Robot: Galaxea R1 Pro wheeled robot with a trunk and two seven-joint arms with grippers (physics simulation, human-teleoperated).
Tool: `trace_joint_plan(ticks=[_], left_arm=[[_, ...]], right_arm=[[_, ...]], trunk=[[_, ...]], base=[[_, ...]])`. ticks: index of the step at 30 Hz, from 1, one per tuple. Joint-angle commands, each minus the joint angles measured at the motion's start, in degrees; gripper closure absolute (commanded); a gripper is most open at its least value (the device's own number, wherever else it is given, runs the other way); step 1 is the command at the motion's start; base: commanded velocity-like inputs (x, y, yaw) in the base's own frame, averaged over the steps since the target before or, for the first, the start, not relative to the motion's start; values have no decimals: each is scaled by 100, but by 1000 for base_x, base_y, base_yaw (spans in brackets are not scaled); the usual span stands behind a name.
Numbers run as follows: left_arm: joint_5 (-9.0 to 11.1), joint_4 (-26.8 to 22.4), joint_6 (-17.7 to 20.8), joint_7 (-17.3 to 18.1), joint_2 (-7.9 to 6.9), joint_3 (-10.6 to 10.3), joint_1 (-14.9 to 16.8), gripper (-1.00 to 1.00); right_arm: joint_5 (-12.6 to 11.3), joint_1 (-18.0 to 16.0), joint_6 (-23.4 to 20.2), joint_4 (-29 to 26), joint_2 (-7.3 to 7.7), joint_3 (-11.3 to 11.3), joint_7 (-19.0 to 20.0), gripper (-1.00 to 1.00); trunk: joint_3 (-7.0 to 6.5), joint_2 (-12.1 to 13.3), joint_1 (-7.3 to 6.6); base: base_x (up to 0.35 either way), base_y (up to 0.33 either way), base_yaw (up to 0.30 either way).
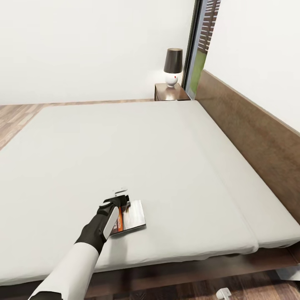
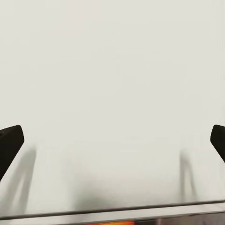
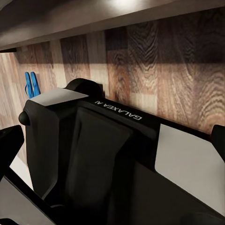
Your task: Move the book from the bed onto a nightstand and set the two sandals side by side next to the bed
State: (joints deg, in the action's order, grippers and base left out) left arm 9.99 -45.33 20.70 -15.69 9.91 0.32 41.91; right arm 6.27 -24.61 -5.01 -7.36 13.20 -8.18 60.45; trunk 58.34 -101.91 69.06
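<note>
From my head camera, my left arm (image 1: pixel 68 266), white sleeve and black wrist, reaches up from the lower left onto the bed (image 1: pixel 137 166), whose plain off-white mattress spreads across the view. My left gripper (image 1: pixel 120 196) sits over the near part of the mattress, right at the book (image 1: pixel 131 216). The book lies flat close to the bed's near edge, its orange band showing beside my wrist and its cover glaring pale. Through the left wrist camera, the two dark fingertips (image 2: pixel 10 143) stand far apart at opposite edges, so the jaws are wide open, empty, with the mattress between them and the book's edge (image 2: pixel 140 218) as a thin strip underneath.

Further right, the dark wooden headboard (image 1: pixel 254 137) runs along the bed's right side. At its far end stands the nightstand (image 1: pixel 170 92), carrying a lamp (image 1: pixel 172 66) with a dark shade.

My right wrist camera looks across the robot's black body (image 3: pixel 103 154) to the wood-plank floor (image 3: pixel 159 70), where the blue sandals (image 3: pixel 31 84) lie close together. My right gripper is wide open and empty.
</note>
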Motion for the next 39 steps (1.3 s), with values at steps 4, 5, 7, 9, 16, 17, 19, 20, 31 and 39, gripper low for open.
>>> trace_joint_plan(ticks=[4, 5, 7, 9, 16, 17, 19, 20, 31, 39], left_arm=[[56, -10, 21, -31, 2, 3, 1, -100], [56, -10, 21, -31, 2, 3, 1, -100], [56, -10, 21, -31, 2, 3, 1, -100], [56, -10, 21, -31, 2, 3, 1, -100], [56, -10, 21, -31, 2, 3, 1, -100], [56, -10, 21, -31, 2, 3, 1, -100], [56, -10, 21, -31, 2, 3, 1, -100], [56, -10, 21, -31, 2, 3, 1, -100], [56, -10, 21, -31, 2, 3, 1, -100], [56, -18, 20, -31, 2, 3, 1, -100]], right_arm=[[52, 0, -53, -11, -1, -52, 24, -100], [51, 0, -53, -11, -1, -52, 22, -100], [51, 0, -54, -11, -1, -52, 23, -100], [50, 0, -54, -11, -1, -52, 24, -100], [50, 0, -52, -11, -1, -52, 27, -100], [50, 0, -54, -11, -1, -52, 24, -100], [52, 0, -54, -11, -1, -52, 24, -100], [51, 0, -56, -11, -1, -52, 24, -100], [52, 0, -53, -11, -1, -52, 25, -100], [51, 0, -54, -11, -1, -52, 27, -100]], trunk=[[4, -2, 0], [4, -2, 0], [4, -2, 0], [4, -2, 0], [22, -42, 22], [40, -82, 43], [58, -122, 65], [58, -122, 65], [58, -122, 65], [58, -122, 65]], base=[[0, 0, 0], [0, 0, 0], [0, 0, 0], [0, 0, 0], [0, 0, 0], [0, 0, 0], [0, 0, 0], [0, 0, 0], [0, 0, 0], [0, 0, 0]])
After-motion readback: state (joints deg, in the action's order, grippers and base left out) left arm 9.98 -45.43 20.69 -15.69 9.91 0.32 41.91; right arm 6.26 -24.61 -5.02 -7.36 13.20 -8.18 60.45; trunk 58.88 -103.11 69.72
